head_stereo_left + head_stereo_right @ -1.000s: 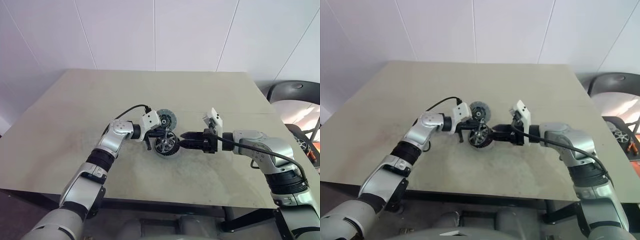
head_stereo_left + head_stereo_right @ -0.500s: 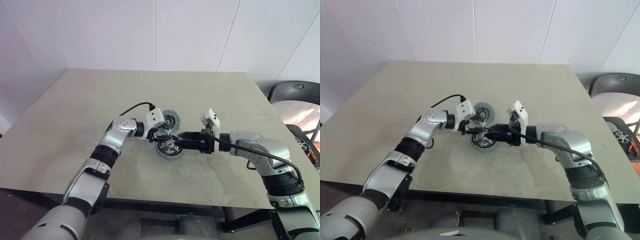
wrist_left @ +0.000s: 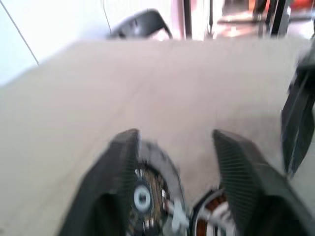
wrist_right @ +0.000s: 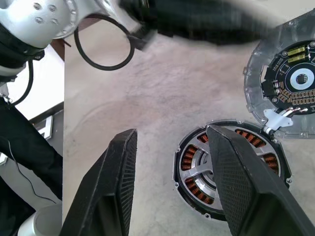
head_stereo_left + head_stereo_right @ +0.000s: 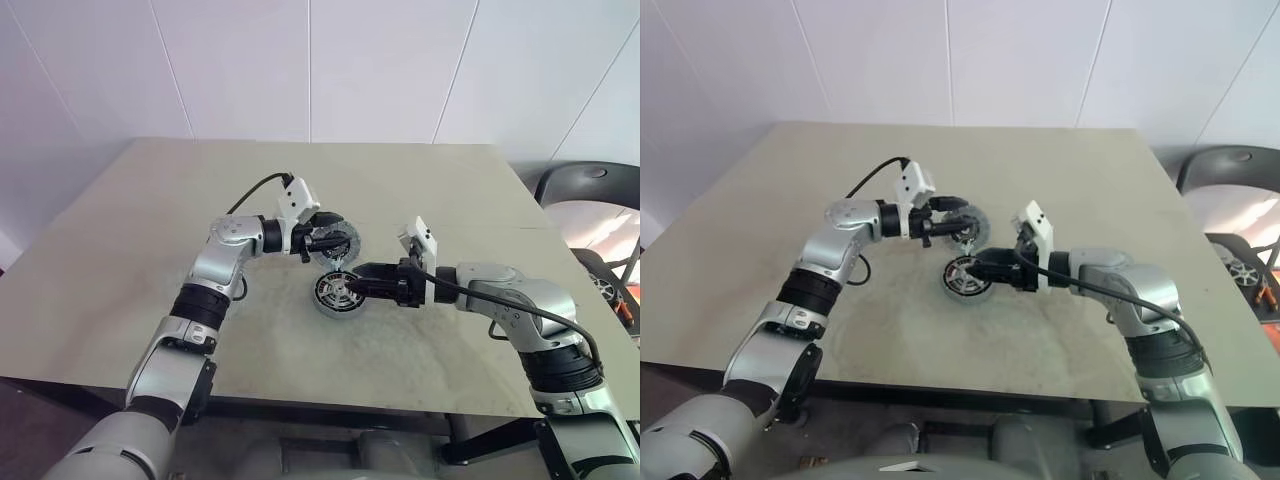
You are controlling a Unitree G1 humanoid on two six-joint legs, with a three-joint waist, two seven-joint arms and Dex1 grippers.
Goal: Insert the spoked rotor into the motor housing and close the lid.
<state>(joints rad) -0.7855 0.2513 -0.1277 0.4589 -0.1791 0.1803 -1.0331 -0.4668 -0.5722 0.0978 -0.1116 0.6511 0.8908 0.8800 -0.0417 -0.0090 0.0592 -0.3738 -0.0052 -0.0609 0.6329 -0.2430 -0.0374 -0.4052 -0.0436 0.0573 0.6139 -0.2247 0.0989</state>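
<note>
The housing [image 4: 189, 160] sat on the table [image 5: 150, 220] just right of the middle of the head views, with the rotor [image 4: 197, 174] lying inside it: a black rim, silver spokes and a ring of copper windings showing between them. The right gripper [image 4: 172, 132] reached in from the right of the frame, and its tips met the housing's right side. In the right wrist view its fingers stood well apart. One finger [image 4: 241, 187] lay over the housing's middle and the other over bare table, so the near rim fell between them with a clear gap on the table side. It had hold of nothing.

The lid [image 4: 290, 83] lay just above and slightly right of the housing in the head views, touching or nearly touching its rim. Its inner face was turned up, showing a dark round board with small yellow and copper parts. A short white wire [image 4: 278, 118] ran from the lid to the housing's edge. The markings on the board were too small to read.

The left gripper [image 3: 174, 135] hung over the lid's left edge, coming from the left. In the blurred left wrist view its fingers were parted, with table showing between them. The lid sat low beside one finger [image 3: 120, 162] and the housing lay below the gap. Nothing was clamped between them
</note>
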